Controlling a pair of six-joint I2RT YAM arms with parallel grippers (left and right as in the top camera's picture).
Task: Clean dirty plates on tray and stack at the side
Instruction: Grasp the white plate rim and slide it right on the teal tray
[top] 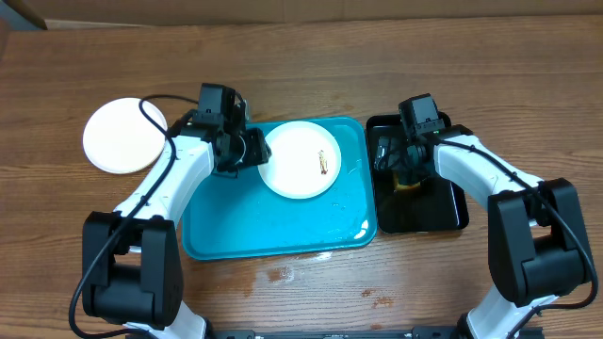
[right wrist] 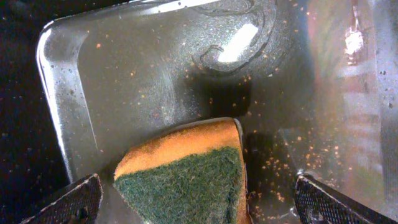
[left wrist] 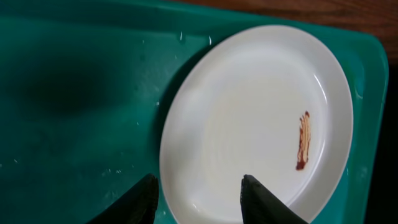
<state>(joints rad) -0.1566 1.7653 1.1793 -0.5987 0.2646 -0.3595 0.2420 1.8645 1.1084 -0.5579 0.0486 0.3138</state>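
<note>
A smeared round white plate [top: 300, 159] lies in the far half of the turquoise tray [top: 273, 231], its rim below the parted fingers of the left hand [left wrist: 199, 200]. Left of the tray, another white plate [top: 119, 135] rests on the wood-grain surface [top: 424, 56]. To the right, a wrist view shows the right hand [right wrist: 205, 205] spread wide over a coarse green-and-orange sponge [right wrist: 186, 180] in a wet black tray [top: 443, 212].

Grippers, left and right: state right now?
Left gripper: open, hovering above the white plate's rim, gripping nothing.
Right gripper: open over the sponge, holding nothing.
</note>
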